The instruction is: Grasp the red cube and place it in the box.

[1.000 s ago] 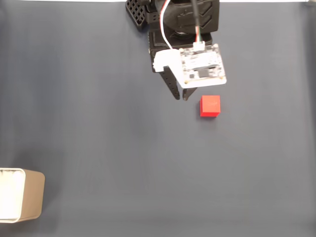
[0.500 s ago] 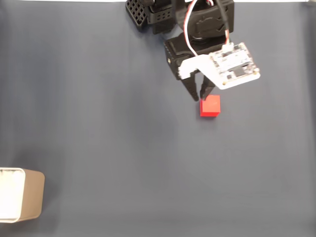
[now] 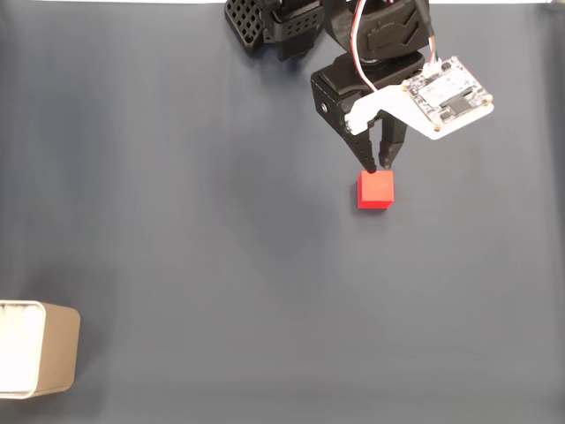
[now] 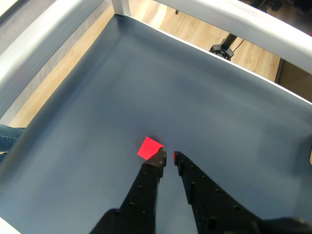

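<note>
One box: the box sits at the far left edge of the fixed view, low on the dark mat, open and waiting, well apart from everything else.
Mat: it covers the whole work surface, so nothing blocks a path leftward to the box.
Cube: the red cube lies flat on the mat right of centre, not yet lifted; in the wrist view the red cube shows just left of the tips.
Gripper: the gripper hangs just above the cube's upper edge, fingers nearly together with a slim gap, holding nothing.
Likely reason: the tips look aimed beside the cube, so they would probably need to spread before straddling it.
</note>
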{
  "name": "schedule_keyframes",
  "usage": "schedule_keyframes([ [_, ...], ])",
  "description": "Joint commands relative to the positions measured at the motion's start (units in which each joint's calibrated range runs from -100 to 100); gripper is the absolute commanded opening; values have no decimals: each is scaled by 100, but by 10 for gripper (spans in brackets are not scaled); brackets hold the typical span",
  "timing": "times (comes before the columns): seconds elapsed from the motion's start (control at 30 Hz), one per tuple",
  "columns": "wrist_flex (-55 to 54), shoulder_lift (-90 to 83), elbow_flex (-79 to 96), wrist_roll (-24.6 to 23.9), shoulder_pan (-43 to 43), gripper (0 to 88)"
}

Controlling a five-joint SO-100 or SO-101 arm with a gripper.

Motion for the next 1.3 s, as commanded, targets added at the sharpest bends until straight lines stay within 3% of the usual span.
schedule_keyframes([
  [0.0, -151, -255, 107, 88, -122, 36],
  [0.47, -241, -350, 636, 107, -456, 77],
  [0.8, -446, -324, 982, -254, -789, 87],
  [1.27, -667, 152, 1183, -410, -839, 99],
])
